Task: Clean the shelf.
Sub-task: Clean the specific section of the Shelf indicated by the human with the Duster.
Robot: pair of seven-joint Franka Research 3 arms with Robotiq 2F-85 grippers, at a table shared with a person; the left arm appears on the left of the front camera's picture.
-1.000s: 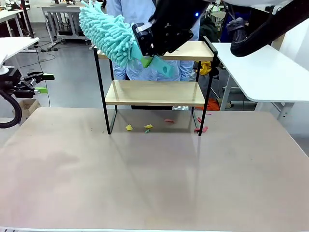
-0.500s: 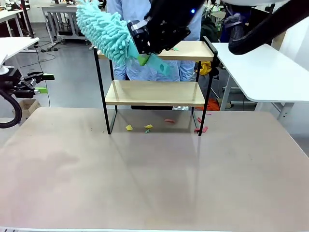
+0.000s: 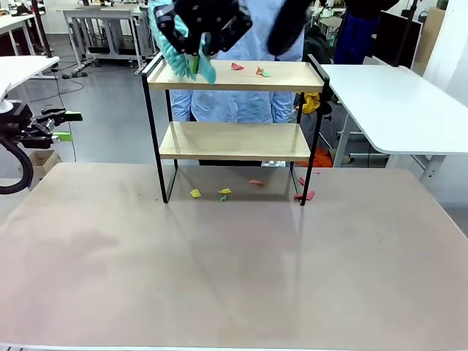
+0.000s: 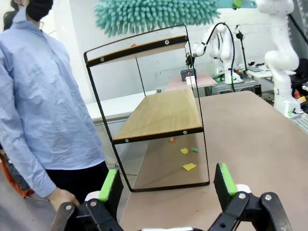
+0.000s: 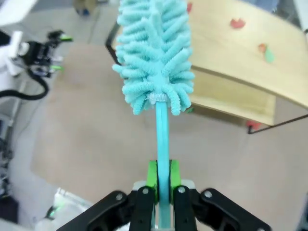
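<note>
A: Holding what, that right gripper [image 5: 163,175]?
B: Clamped on the duster [image 5: 156,53] handle, upper left of the frame, over the shelf [image 3: 234,140] top board; scraps [image 3: 237,66] lie rightward. Left gripper [image 4: 166,182] gapes wide, farther off.

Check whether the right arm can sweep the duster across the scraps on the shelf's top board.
Probably yes: the right gripper holds the duster above the top board's left end, and nothing stands between it and the scraps.

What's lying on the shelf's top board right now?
A pink scrap and an orange-and-green pair lie near the middle of the top board. The duster in the right gripper covers the board's left end, but a red scrap still shows beside it.
</note>
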